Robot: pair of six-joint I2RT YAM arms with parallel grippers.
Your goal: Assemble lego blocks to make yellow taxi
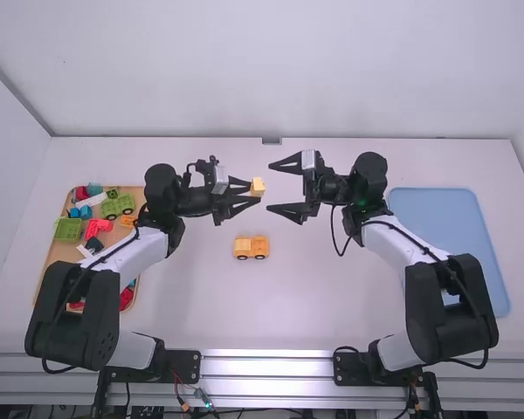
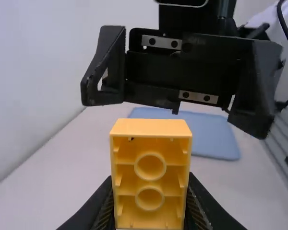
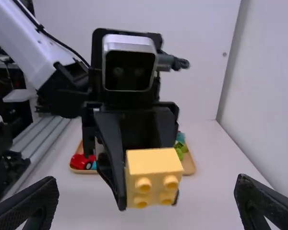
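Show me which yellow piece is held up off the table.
The block in the left gripper; the wheeled piece stands on the table.

No text, label, number or sign can be read on anything here.

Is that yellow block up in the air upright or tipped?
Tipped: the block has its studs facing the open right gripper, not up.

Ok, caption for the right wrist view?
Yellow block held in the left jaws, studs facing the open right jaws.
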